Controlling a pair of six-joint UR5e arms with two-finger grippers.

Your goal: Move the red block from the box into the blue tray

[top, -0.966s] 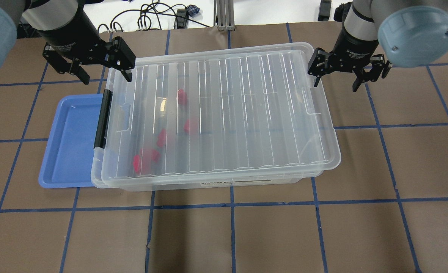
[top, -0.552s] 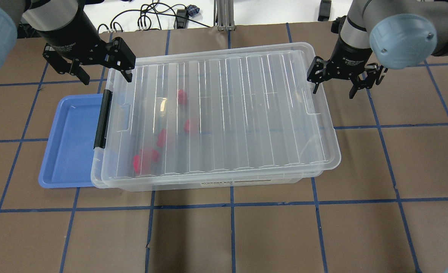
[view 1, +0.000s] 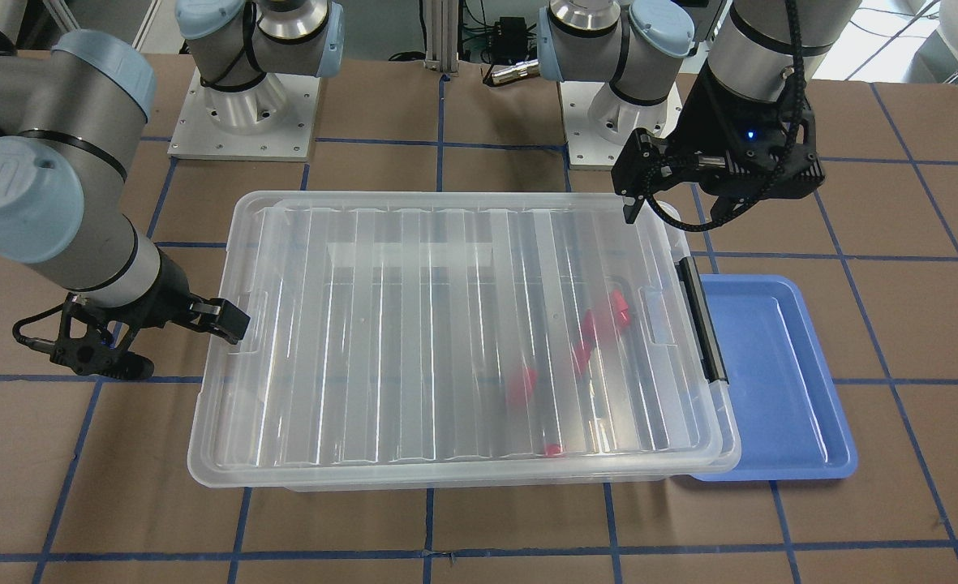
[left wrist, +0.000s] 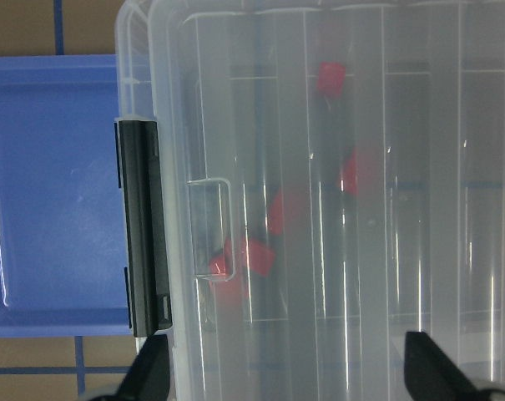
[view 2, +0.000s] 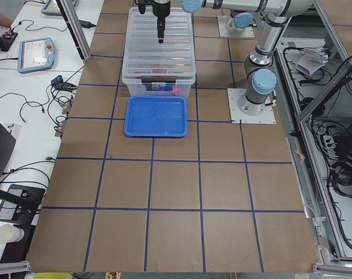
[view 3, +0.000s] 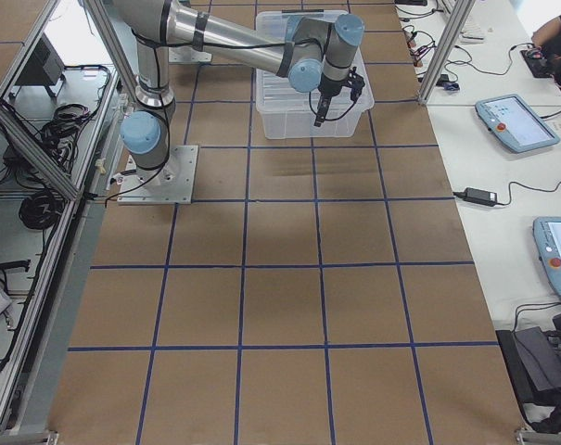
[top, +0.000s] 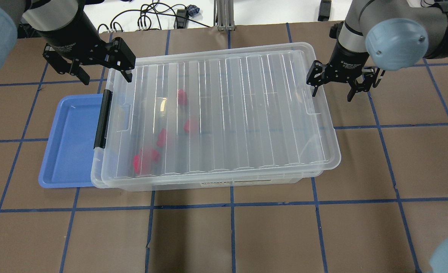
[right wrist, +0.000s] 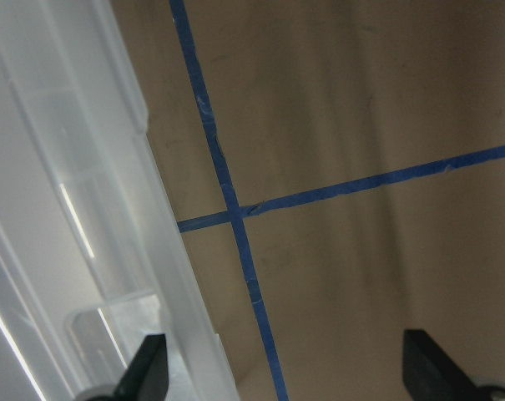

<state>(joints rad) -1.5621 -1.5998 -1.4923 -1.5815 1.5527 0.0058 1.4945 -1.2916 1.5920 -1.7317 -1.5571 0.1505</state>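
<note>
The box (top: 224, 113) is a clear bin with its ribbed lid on and a black latch bar (top: 102, 119) at its left end. Several red blocks (top: 182, 96) lie inside it and show blurred through the lid, also in the left wrist view (left wrist: 331, 79). The blue tray (top: 70, 140) lies empty on the table, tucked partly under the latch end. My left gripper (top: 106, 76) is open and empty above the box's back left corner. My right gripper (top: 332, 93) is open and empty, straddling the box's right rim (right wrist: 164, 251).
Brown table paper with a grid of blue tape lines (top: 231, 204) surrounds the box. Cables (top: 151, 19) and a metal post lie beyond the table's back edge. The arm bases (view 1: 243, 105) stand behind the box in the front-facing view.
My right gripper has come down a little at the box's right end and stays open. The left gripper, box, tray and blocks have not moved.
</note>
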